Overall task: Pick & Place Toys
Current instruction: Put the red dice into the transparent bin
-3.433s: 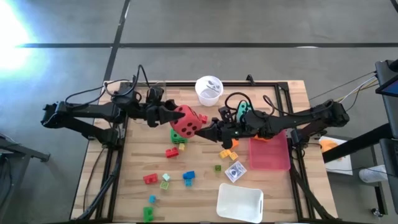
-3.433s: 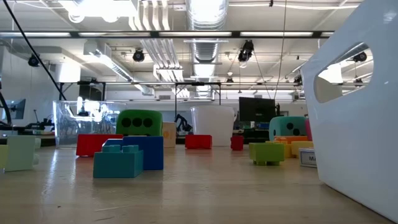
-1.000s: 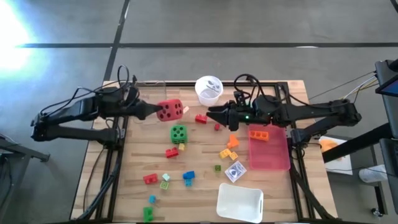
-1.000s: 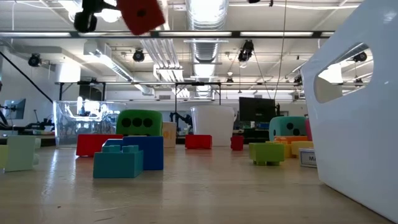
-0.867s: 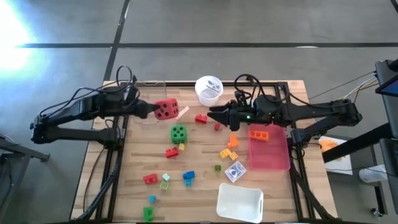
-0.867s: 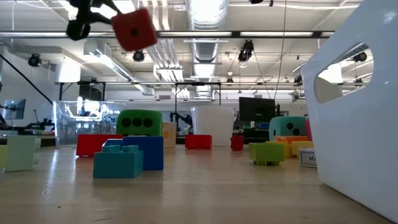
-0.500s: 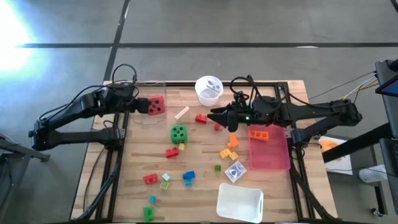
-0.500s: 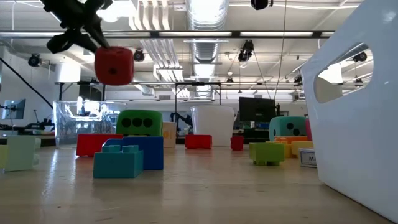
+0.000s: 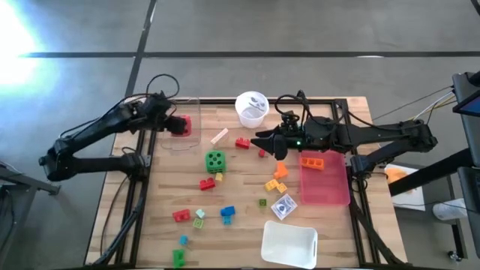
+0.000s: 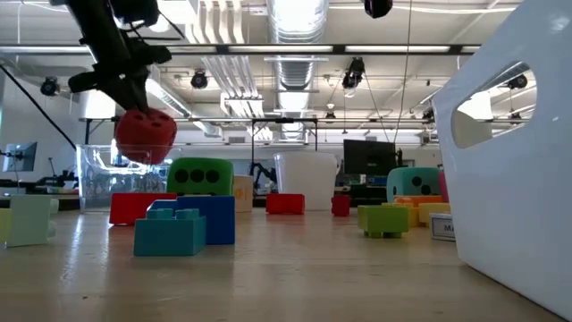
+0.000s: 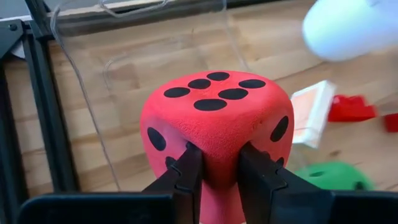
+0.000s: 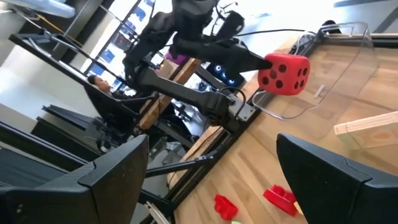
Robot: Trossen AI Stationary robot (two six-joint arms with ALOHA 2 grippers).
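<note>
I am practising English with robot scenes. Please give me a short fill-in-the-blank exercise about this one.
1. The left gripper holds a ___ die.
2. The die's top face shows ___ black dots.
3. The green die rests on the ___.
4. The right gripper's jaws are ___.

Missing words: red; six; table; open

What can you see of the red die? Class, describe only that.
The red foam-looking die with black dots is a rounded cube whose top face shows six pips. The left hand pinches its lower part, denting it. It hangs clear of the wooden table, above the clear plastic container near the table's left rear corner.
</note>
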